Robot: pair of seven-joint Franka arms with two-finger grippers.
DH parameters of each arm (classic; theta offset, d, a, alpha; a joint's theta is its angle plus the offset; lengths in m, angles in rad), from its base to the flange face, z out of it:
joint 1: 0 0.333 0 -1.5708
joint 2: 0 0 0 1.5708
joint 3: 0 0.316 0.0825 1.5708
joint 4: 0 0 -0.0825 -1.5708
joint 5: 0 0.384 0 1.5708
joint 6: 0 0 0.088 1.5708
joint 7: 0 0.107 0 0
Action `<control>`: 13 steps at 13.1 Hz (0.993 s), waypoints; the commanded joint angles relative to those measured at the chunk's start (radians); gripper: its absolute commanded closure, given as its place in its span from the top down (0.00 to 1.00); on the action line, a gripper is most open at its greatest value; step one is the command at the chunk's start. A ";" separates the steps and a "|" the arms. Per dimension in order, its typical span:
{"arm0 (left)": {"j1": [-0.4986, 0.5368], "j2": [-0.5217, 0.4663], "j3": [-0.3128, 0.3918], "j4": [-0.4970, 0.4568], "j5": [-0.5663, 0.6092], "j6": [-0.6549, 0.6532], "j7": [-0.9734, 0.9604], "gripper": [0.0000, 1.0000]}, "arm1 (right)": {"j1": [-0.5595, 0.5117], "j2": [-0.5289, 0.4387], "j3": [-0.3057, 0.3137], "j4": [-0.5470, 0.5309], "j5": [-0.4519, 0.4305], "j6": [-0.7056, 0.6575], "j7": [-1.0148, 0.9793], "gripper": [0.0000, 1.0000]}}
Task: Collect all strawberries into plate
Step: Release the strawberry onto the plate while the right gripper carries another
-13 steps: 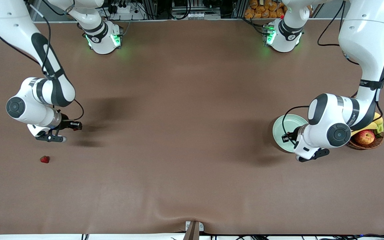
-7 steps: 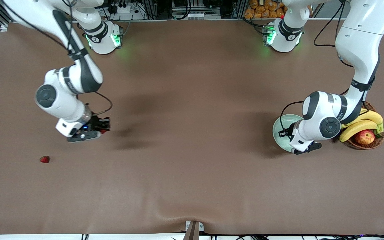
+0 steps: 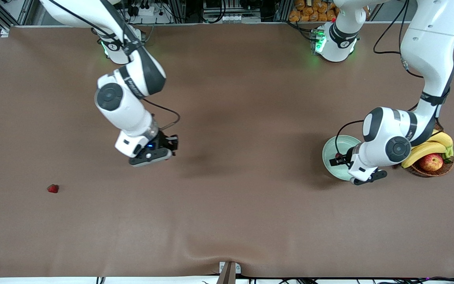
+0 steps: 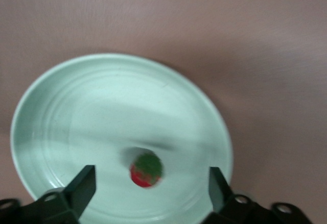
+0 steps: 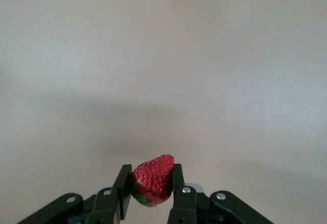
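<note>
The right end effector (image 3: pixel 170 145), clamped on a small red strawberry (image 5: pixel 152 180) above the brown tabletop (image 3: pixel 227 205), must carry it toward the left arm's end, where the round pale mint-green plate (image 3: pixel 331 152) lies under the wide-open left end effector (image 4: pixel 150 188).

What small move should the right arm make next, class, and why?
Probably carry on toward the plate: the right tool grips a strawberry over bare table, while the left tool is open over the plate, its berry dropped.
</note>
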 commanded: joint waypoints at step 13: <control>-0.071 -0.026 -0.080 0.231 -0.125 -0.217 -0.150 1.00 | 0.265 0.370 -0.018 0.278 -0.023 0.269 0.555 0.22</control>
